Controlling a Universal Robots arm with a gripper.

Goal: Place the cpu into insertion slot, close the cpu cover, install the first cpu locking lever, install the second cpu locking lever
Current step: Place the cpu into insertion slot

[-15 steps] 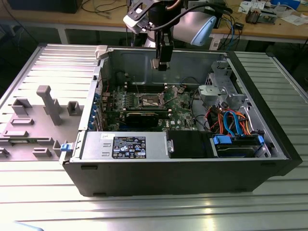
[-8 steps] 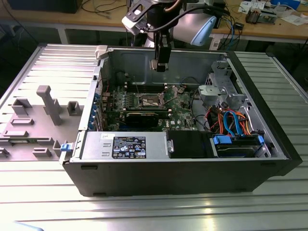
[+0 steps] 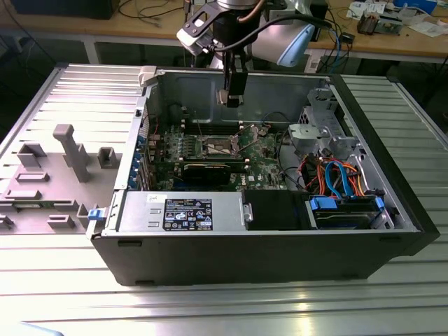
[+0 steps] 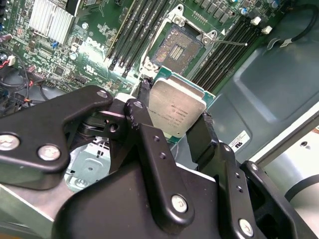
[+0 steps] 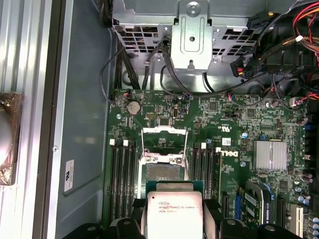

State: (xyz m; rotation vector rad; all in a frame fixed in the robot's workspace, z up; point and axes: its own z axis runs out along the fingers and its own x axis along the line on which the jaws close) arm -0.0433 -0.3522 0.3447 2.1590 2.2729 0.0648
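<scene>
— Where is the gripper [image 3: 232,98]?
— Inside the open computer case [image 3: 280,252], hanging above the green motherboard [image 3: 262,157] and toward the case's far wall in the exterior view.
— Released or holding something?
— Clenched on the cpu [image 4: 177,109]. The black fingers [image 4: 199,137] pinch it by two opposite edges.
— How does the chip sit?
— Flat between the fingers, with its dull silver-grey top facing both wrist cameras and a green border showing round the metal. It is in the air, apart from the board.
— And the insertion slot [image 5: 164,172]?
— It lies uncovered on the motherboard with its dark centre bare, and long memory slots [image 5: 122,174] run along both of its sides. In the first wrist view the held chip overlaps the socket's near edge. In the second wrist view the socket lies just beyond the chip.
— The cpu cover [image 5: 164,130]?
— Swung up off the socket. Its thin silver frame stands on the side of the slot toward the metal drive cage [image 5: 192,40], which is at the exterior view's right of the board
</scene>
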